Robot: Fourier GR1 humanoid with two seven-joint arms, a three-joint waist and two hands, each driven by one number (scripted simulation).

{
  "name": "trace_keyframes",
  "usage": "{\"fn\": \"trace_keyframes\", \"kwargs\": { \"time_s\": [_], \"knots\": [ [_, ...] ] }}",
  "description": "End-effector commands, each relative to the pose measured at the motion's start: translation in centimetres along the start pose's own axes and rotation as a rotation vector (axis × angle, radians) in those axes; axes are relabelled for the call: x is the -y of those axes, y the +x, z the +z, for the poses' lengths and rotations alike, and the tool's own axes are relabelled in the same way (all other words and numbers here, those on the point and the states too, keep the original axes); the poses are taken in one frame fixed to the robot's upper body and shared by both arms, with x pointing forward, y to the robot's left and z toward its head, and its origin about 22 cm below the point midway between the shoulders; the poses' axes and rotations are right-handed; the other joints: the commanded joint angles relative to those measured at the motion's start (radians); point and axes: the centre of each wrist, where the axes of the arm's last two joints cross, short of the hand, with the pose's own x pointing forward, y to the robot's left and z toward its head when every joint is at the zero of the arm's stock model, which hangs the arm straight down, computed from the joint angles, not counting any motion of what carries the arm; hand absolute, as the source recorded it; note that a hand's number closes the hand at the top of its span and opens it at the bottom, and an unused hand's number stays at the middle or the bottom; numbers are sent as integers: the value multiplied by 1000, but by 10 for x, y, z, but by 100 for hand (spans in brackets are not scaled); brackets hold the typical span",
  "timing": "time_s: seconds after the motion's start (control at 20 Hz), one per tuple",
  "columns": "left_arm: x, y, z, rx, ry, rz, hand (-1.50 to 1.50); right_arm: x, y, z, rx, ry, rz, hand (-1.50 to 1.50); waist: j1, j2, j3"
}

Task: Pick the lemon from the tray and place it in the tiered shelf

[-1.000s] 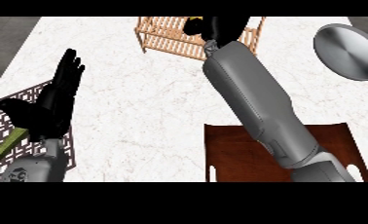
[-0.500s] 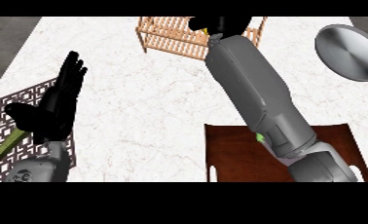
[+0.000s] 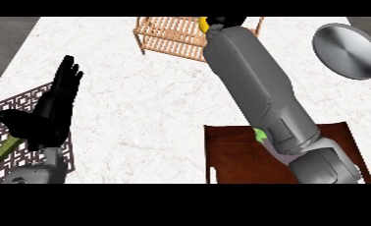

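yellow lemon (image 3: 205,24) — just one — clasped in right hand (image 3: 226,22) over one wooden shelf (image 3: 174,37); left hand (image 3: 54,104) spread.

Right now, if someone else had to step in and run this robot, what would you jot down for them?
Right hand: curled round the lemon, over the wooden tiered shelf at the counter's far side.
Left hand: open, resting at the left, fingers up.
Dark brown tray: near right, under the right forearm.
Done: lemon lifted off the tray and carried to the shelf.
Left: set it in the shelf, let go.
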Motion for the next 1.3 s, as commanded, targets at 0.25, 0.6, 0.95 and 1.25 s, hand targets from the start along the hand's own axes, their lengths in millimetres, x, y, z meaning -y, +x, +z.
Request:
{"fn": "trace_keyframes", "kwargs": {
  "time_s": [0.25, 0.6, 0.95, 1.25],
  "knots": [
    [-28, -7, 6, -20, 50, -9, 0, 28, 14, -10, -107, -132, -139, -150, -60, -23, 0],
    [-29, -6, 7, -42, 93, -8, 0, 64, -23, -6, -200, -177, -148, -150, -103, -35, 0],
    [-24, -13, 17, -59, 84, 0, 0, 140, -47, 24, -151, -122, -180, -150, -101, -31, 0],
    [-12, -12, 16, -41, 64, -4, 0, 206, -74, 59, -122, -143, -175, -150, -69, -17, 0]
  ]
}}
